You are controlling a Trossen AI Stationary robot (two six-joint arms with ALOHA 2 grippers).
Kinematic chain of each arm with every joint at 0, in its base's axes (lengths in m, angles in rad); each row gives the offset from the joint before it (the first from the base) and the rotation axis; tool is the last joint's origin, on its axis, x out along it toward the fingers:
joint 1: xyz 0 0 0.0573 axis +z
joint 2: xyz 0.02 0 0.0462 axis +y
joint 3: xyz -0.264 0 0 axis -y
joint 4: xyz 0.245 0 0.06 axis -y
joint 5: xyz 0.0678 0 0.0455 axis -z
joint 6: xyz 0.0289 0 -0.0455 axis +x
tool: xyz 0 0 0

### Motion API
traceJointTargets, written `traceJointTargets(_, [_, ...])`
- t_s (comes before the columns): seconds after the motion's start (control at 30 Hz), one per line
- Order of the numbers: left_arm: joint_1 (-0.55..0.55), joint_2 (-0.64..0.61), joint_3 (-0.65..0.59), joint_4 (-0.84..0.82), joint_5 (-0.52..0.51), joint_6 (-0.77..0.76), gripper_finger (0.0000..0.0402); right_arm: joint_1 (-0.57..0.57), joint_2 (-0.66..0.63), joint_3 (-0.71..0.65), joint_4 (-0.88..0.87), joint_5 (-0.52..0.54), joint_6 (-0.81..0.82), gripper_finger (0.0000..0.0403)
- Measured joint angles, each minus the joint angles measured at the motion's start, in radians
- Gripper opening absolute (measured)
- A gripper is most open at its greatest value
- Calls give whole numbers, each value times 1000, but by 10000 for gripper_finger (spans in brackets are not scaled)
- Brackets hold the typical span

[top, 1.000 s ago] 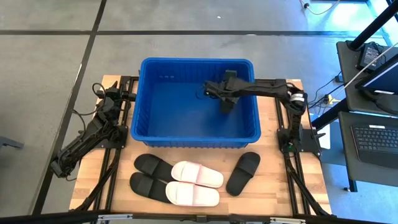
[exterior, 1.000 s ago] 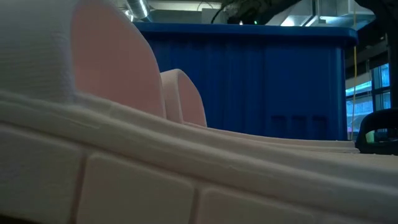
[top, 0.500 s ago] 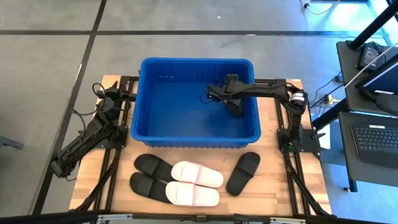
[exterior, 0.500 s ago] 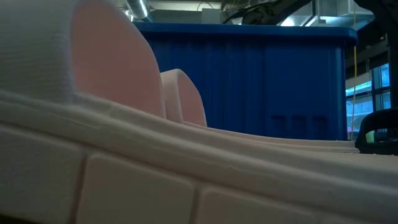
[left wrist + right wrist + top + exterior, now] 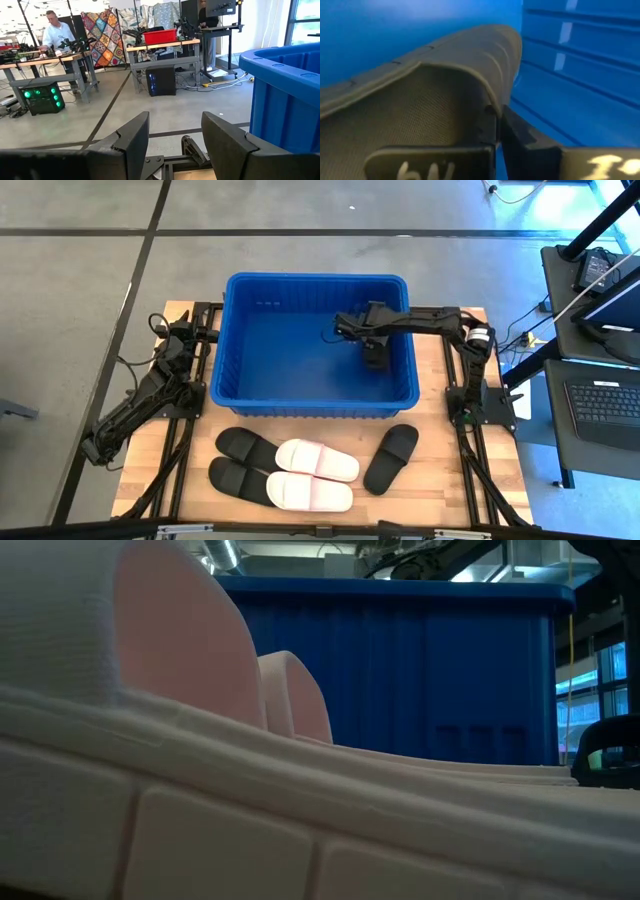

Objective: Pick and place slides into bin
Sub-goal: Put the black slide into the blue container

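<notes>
My right gripper (image 5: pixel 372 343) reaches over the blue bin (image 5: pixel 232 340) from the right and is shut on a black slide (image 5: pixel 374 361) inside it. The right wrist view shows that slide's ribbed strap (image 5: pixel 445 60) close up. Two black slides (image 5: pixel 245 446) and two white slides (image 5: pixel 316 461) lie sole down on the table in front of the bin. One more black slide (image 5: pixel 391 457) lies to their right. My left gripper (image 5: pixel 172 145) is open and empty, parked at the bin's left side (image 5: pixel 185 335). My right gripper pinches the edge of the black slide's strap (image 5: pixel 492 107) between its two fingers, one finger (image 5: pixel 440 155) under the strap and one (image 5: pixel 535 147) outside it. The fingers point down into the bin. The slide hangs below them; whether it touches the bin floor I cannot tell.
In the low view a white slide (image 5: pixel 200 800) fills the foreground, with the bin's ribbed wall (image 5: pixel 430 670) behind it. Desks with a laptop (image 5: pixel 605 405) stand off the table's right. People and workbenches show in the room beyond (image 5: pixel 55 35).
My right gripper has carried the black slide inside the bin down and a little toward the near edge, still shut on it.
</notes>
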Motion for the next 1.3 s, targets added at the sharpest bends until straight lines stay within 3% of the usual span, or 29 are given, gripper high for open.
traceJointTargets(0.67, [0,0,0,0,0,-1,176,-117,2,0,90,-67,-93,17])
traceJointTargets(1.13, [0,0,0,0,0,-1,176,-119,3,0,99,-63,-87,64])
traceJointTargets(1.3, [0,0,0,0,0,-1,176,-119,3,0,97,-67,-90,98])
